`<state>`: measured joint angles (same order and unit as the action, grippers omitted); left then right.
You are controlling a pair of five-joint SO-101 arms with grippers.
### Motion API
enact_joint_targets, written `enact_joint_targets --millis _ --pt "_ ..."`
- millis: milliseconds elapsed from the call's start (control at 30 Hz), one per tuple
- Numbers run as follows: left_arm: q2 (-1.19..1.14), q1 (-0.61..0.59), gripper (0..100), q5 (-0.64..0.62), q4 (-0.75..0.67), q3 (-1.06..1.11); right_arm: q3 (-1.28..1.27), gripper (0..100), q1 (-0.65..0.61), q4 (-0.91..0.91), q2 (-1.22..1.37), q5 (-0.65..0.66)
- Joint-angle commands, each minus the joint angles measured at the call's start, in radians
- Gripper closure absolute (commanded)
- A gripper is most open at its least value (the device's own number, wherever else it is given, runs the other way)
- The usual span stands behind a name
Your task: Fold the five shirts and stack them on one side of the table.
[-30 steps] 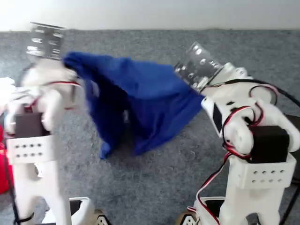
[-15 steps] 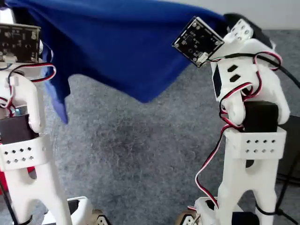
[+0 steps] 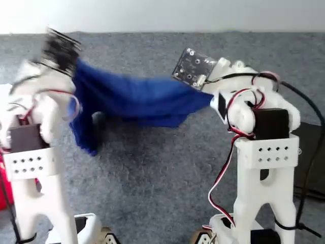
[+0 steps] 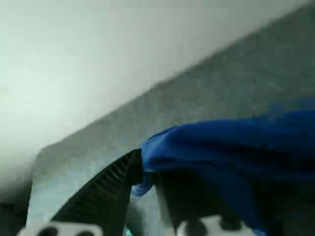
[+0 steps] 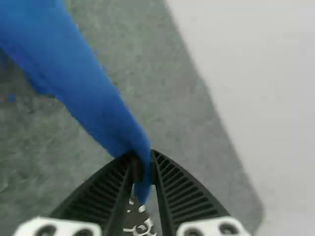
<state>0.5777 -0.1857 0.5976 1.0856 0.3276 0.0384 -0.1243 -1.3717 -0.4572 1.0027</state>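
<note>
A blue cloth hangs stretched between the two arms above the grey table. My left gripper is shut on one corner of the blue cloth, at the left in the high view. My right gripper is shut on the other corner of the blue cloth, at the right in the high view. A loose part of the cloth droops down beside the left arm.
Something red and something white lie at the table's left edge. A dark object sits behind the right arm's base. The table's far edge meets a pale wall.
Both arms had lifted the cloth high half a second ago. They have since come down, and the cloth now hangs lower and pulled taut between them.
</note>
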Motion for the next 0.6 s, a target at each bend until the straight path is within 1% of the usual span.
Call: enact_joint_targets --millis 0,100,233,333,400,467,567 --pt "0.029 0.026 99 0.130 0.144 0.039 -0.021 98.9 -0.012 -0.091 -0.015 -0.055" --pt "0.029 0.020 99 0.252 0.279 0.064 -0.052 98.9 -0.010 -0.180 -0.015 -0.063" --pt "0.029 0.008 98 0.436 0.526 0.067 -0.089 98.9 -0.005 -0.317 -0.015 -0.064" --pt "0.029 0.005 98 0.473 0.664 0.068 -0.150 98.9 0.005 -0.375 -0.015 -0.064" --pt "0.034 0.002 96 0.466 0.669 0.097 -0.198 98.9 0.027 -0.383 -0.015 -0.064" --pt "0.058 -0.028 91 0.466 0.669 0.159 -0.236 98.9 0.054 -0.380 -0.015 -0.064" --pt "0.117 -0.032 83 0.466 0.669 0.280 -0.275 98.9 0.105 -0.377 -0.015 -0.066"
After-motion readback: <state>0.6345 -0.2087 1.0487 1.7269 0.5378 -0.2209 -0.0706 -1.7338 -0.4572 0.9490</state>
